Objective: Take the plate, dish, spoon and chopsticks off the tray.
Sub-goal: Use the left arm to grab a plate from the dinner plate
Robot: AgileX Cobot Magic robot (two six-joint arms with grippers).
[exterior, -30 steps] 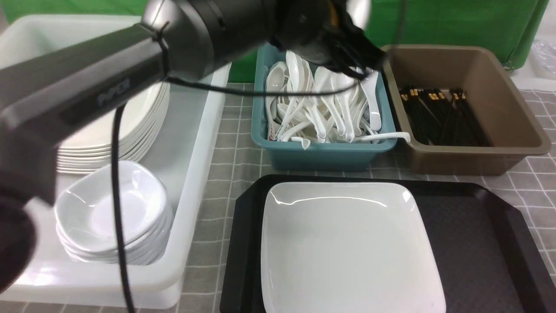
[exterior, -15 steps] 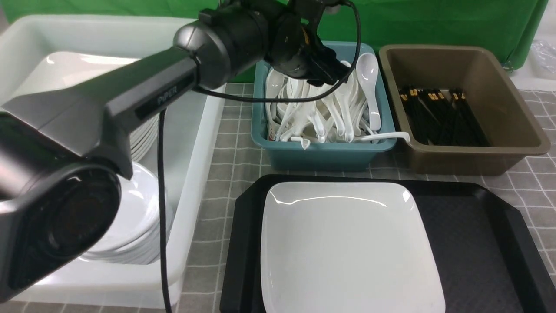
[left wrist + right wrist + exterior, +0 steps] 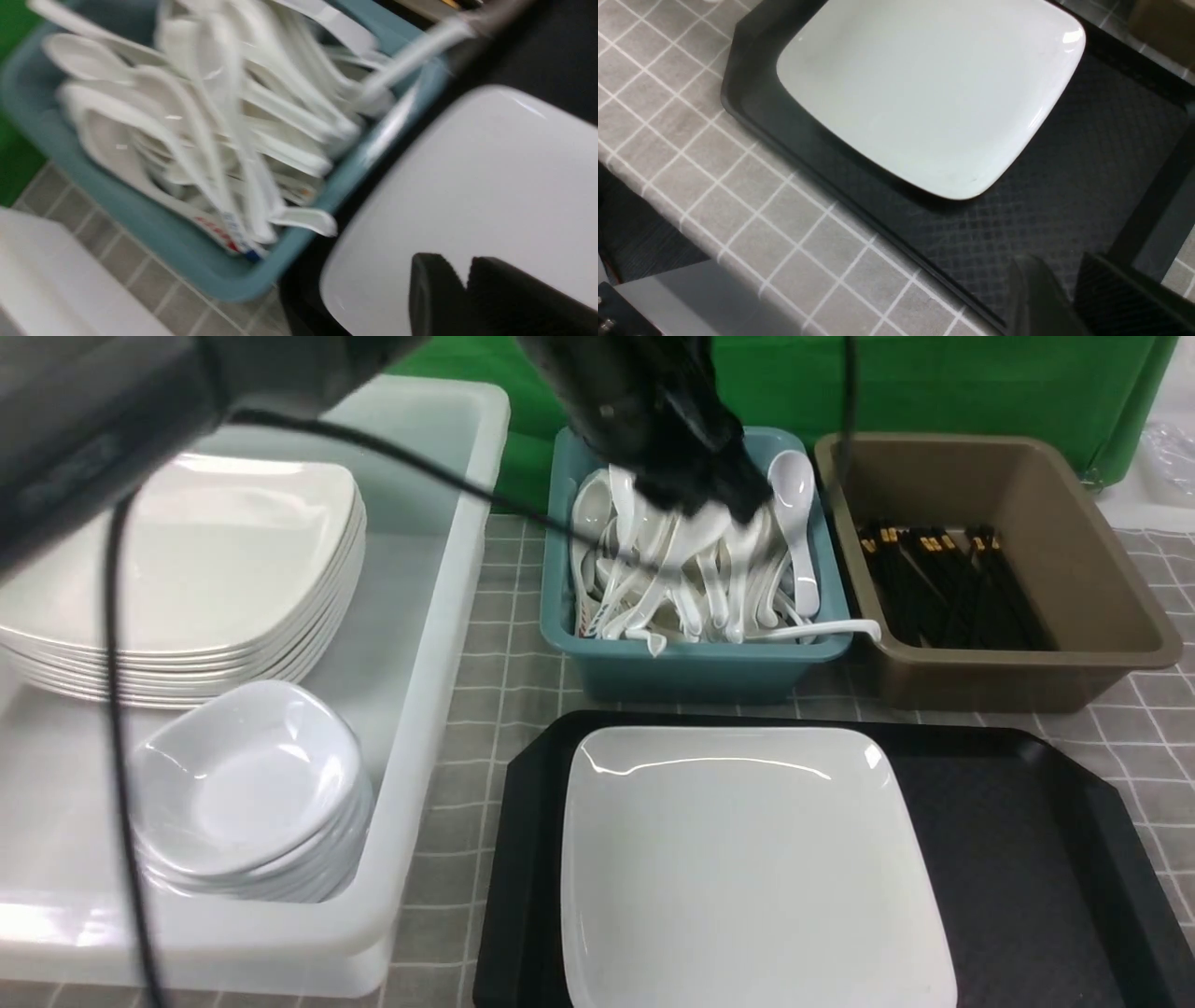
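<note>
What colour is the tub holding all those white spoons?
The tub is teal, a blue-green. It shows best in the front view.

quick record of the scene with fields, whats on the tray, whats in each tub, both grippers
tray: black, holds only the plate
plate: large white square, on the tray's left part, not yet cleared
teal tub: behind the tray, full of white spoons
brown tub: right of it, black chopsticks inside
white bin: left of tray, stacked plates and small dishes
left gripper: over the teal tub, fingers part open, empty
right gripper: over the tray, narrow gap, empty
</note>
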